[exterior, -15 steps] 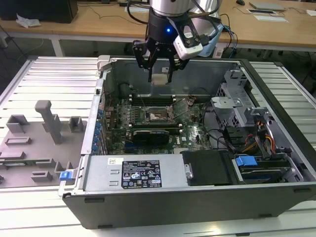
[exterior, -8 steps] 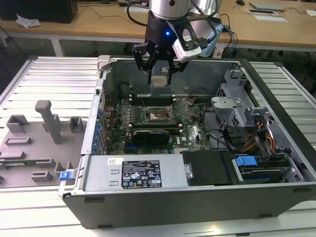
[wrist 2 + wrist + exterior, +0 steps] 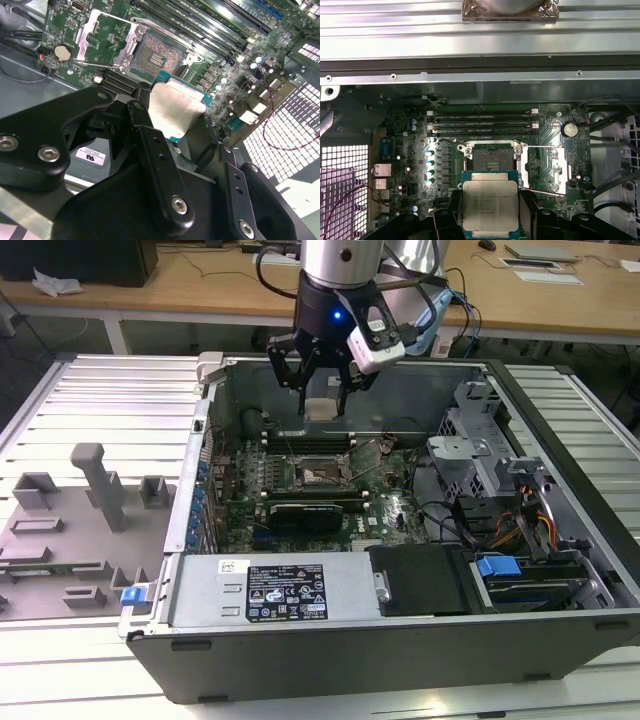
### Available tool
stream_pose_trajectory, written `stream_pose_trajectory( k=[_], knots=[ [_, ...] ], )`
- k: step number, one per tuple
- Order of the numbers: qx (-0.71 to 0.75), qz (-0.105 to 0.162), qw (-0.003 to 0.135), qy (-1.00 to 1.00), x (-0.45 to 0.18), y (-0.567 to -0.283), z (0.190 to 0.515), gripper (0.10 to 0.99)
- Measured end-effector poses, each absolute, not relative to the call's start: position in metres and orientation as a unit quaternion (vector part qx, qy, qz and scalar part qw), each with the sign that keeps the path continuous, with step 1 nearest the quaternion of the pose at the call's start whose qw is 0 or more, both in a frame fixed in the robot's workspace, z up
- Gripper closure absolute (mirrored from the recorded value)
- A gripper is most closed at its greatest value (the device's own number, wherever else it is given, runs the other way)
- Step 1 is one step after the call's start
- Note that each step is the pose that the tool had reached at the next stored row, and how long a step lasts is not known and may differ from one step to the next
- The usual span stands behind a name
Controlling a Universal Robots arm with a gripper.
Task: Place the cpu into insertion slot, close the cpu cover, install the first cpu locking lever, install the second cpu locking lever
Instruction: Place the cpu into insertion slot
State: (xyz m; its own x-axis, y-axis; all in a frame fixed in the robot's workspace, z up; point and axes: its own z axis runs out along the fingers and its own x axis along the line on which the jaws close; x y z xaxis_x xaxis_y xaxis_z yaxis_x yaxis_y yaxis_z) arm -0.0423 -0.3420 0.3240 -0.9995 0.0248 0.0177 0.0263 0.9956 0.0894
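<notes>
The hand (image 3: 321, 400) is clamped on the cpu (image 3: 321, 410), one finger (image 3: 142, 120) on each of two opposite edges, metal top facing up. It hangs over the open case (image 3: 330, 635), near the back wall and above the board (image 3: 235, 495), not touching anything.

Here's what matters: the slot (image 3: 322, 473) lies about straight below the hand. So the chip is high but already about over its target. In the first wrist view the slot (image 3: 492, 157) shows just past the cpu (image 3: 489, 206), between it and the memory slots (image 3: 485, 125), and the chip's edges look squared up with the slot's rim. No long axis to speak of, square onto square.

The slot is bare and ready. The cover (image 3: 82, 37) is swung open, lying off to one side of the slot (image 3: 154, 56), its window showing green board through it.

Hard to tell: the chip's underside is hidden, the finger pads vanish behind its edges, and I can't make out any corner mark or notch to check its turn. The case stands on a slatted tabletop (image 3: 110, 390).
</notes>
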Motion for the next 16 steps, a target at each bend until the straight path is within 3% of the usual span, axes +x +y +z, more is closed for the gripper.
stream_pose_trajectory(
  k=[16],
  knots=[
    [-0.063, -0.045, 0.006, -0.997, -0.041, -0.342, 0.298, 0.549]
  ],
)
